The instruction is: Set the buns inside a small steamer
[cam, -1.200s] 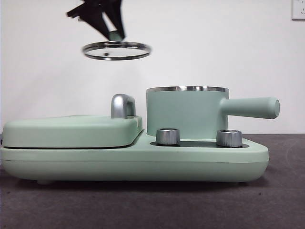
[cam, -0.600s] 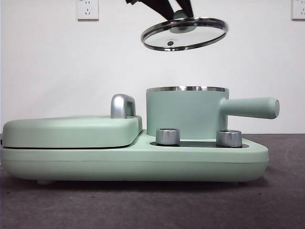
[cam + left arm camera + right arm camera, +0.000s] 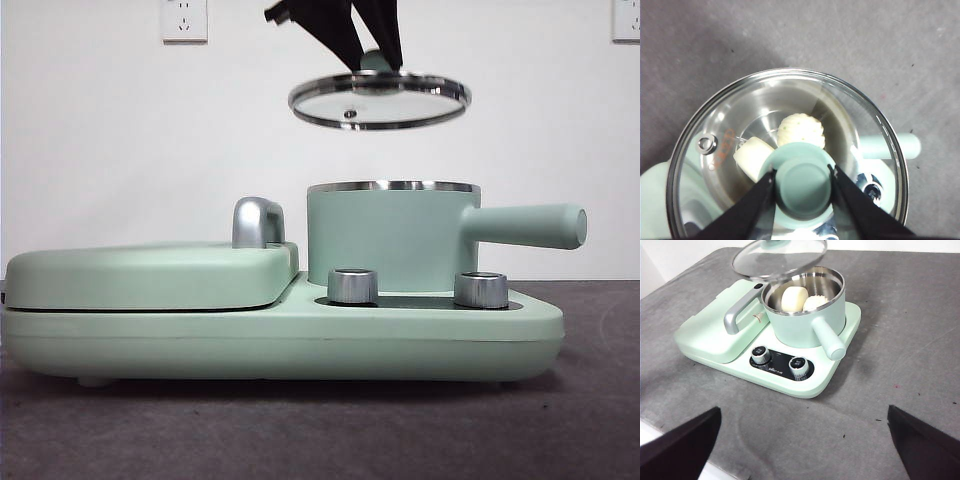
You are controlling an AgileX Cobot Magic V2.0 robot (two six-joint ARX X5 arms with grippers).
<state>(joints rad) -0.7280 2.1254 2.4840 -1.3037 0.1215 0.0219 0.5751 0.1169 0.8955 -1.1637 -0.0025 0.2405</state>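
Note:
The mint-green steamer pot (image 3: 390,235) with a steel rim and straight side handle stands on the cooker base; it also shows in the right wrist view (image 3: 805,320). Both buns lie inside it: the smooth cylinder (image 3: 793,298) (image 3: 752,155) and the ridged shell-shaped one (image 3: 815,302) (image 3: 801,130). My left gripper (image 3: 802,181) (image 3: 368,60) is shut on the green knob (image 3: 802,182) of the glass lid (image 3: 380,98) and holds the lid level in the air, a little above the pot. My right gripper (image 3: 802,440) is open and empty, well back from the cooker.
The flat mint-green griddle cover (image 3: 150,275) with its chrome handle (image 3: 257,222) lies left of the pot. Two steel dials (image 3: 352,285) (image 3: 481,289) sit at the base's front. The cooker stands on a grey cloth (image 3: 900,355). A white wall is behind.
The lid has travelled from the upper left to over the pot, then levelled out and dropped slightly. The pot and cooker have not moved.

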